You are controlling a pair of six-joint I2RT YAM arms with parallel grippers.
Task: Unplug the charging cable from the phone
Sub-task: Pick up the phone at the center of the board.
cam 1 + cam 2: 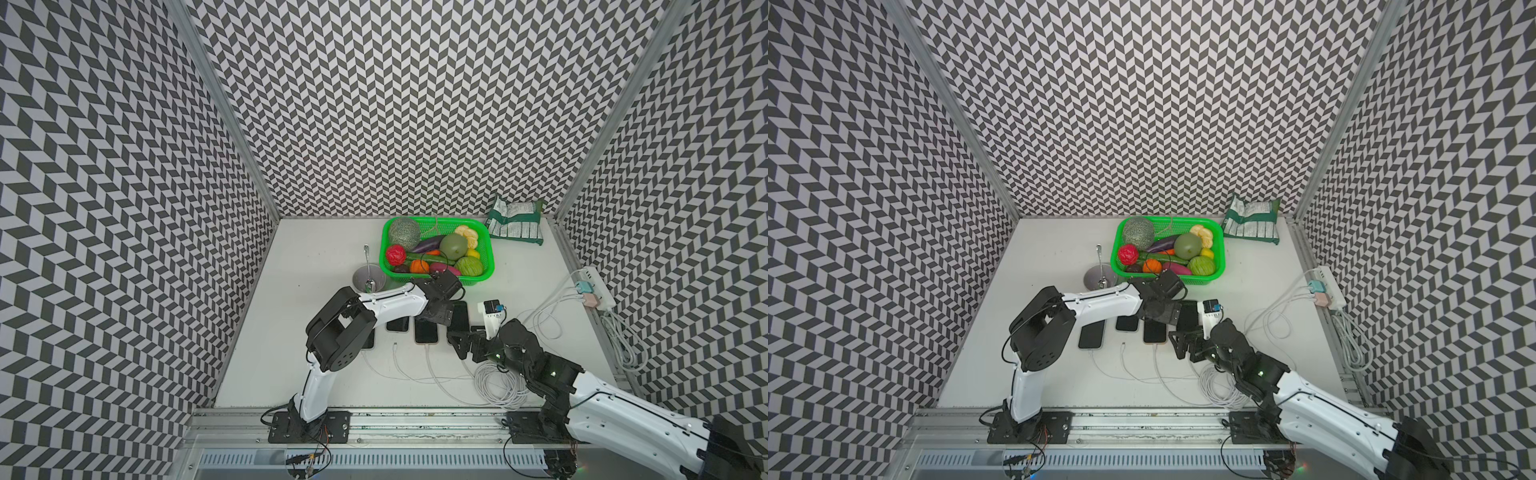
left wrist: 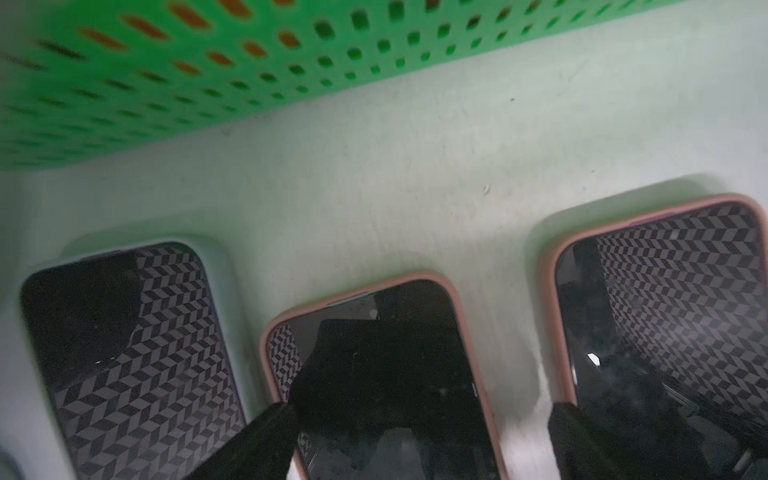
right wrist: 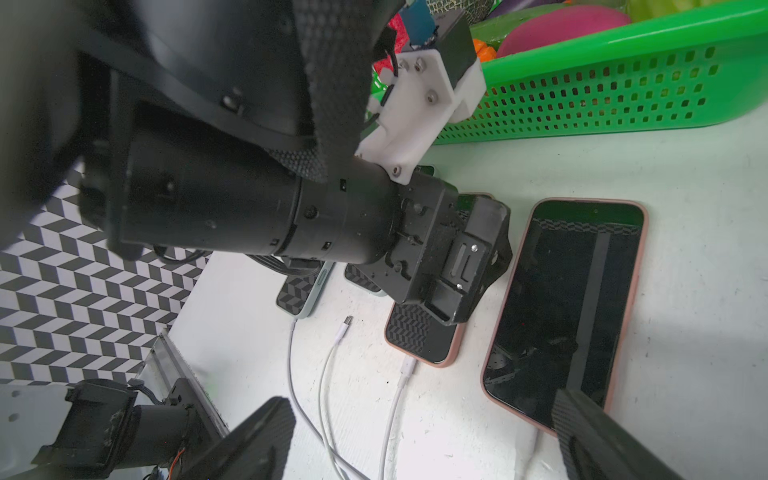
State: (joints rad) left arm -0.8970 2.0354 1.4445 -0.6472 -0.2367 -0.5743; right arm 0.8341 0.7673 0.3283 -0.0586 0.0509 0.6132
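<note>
Your white tabletop [image 1: 316, 257] carries a green basket [image 1: 490, 253] at the back, with a steel bowl [image 1: 360, 277] just beside its left end, a green snack packet [image 1: 515, 226] in the far right corner and a white power strip [image 1: 600, 286] along the right edge. Across the middle you have four phones [image 1: 1091, 334] lying face up in a row, with white charging cables [image 3: 408, 368] trailing over the surface to a coiled bundle [image 1: 496, 384]. One loose plug [image 1: 395, 345] lies bare on the table just short of the second phone [image 1: 1127, 323] from the left.

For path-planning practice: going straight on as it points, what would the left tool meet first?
Probably the pink-cased phone right beneath the left tool; depth is unclear, and the green basket lies beyond.
</note>
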